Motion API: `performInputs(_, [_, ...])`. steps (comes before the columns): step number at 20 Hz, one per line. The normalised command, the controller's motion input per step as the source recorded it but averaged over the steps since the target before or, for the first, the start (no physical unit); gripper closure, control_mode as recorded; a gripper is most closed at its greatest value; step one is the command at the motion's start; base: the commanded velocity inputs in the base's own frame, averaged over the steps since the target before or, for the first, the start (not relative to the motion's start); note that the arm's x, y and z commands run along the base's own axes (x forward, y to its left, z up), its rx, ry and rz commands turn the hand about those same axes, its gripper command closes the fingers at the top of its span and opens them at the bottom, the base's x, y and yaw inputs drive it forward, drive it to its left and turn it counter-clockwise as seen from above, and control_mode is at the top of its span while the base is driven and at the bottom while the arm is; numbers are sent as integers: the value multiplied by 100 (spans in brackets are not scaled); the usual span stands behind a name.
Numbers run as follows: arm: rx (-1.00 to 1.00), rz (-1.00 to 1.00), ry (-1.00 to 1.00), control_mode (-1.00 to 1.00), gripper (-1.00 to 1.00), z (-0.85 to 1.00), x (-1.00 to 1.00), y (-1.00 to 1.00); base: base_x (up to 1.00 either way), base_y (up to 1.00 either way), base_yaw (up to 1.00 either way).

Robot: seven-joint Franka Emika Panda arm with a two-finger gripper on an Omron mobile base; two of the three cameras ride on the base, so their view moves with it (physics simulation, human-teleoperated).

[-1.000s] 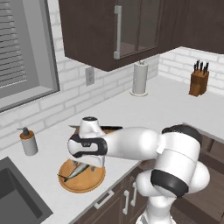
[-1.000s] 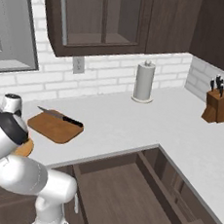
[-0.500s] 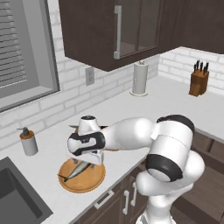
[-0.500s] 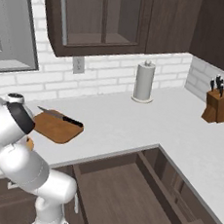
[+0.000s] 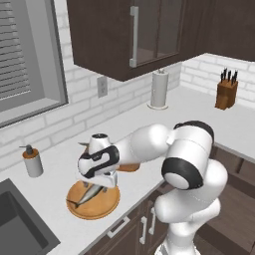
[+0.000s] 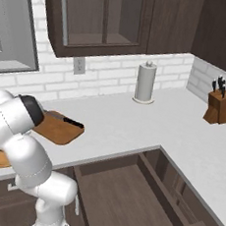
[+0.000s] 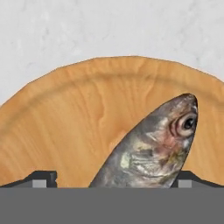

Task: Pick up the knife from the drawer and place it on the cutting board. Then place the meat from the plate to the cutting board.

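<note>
The meat, a small silvery fish [image 7: 148, 153] [image 5: 85, 195], lies on the round tan plate [image 7: 65, 127] [image 5: 102, 206] near the counter's front edge. My gripper [image 7: 114, 178] [image 5: 98, 184] hangs low over the plate, open, with a fingertip on each side of the fish's body and the head pointing away. The knife [image 6: 70, 122] rests on the brown cutting board [image 6: 56, 129], just beyond the plate. The arm hides most of the board in the left base view. The dark drawer [image 6: 126, 190] stands pulled out below the counter.
A sink [image 5: 20, 224] and a soap dispenser [image 5: 33, 162] lie left of the plate. Against the back wall stands a paper towel roll [image 6: 145, 83], with a knife block [image 6: 219, 104] in the right corner. Dark wall cabinets hang above.
The hand has come down a little closer to the plate and fish, and the elbow has swung over. The jaws stay wide. Fish, knife and board have not moved.
</note>
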Motion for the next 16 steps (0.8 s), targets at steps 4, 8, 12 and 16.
performInputs(4, [0,0,0,-100,-100,-36,0,2,0,0,0])
performInputs(8, [0,0,0,-100,100,-28,-1,13,0,0,0])
performInputs(12, [0,0,0,-100,100,-15,-11,3,0,0,0])
performInputs(16, [0,0,0,-100,100,0,-37,0,0,0,0])
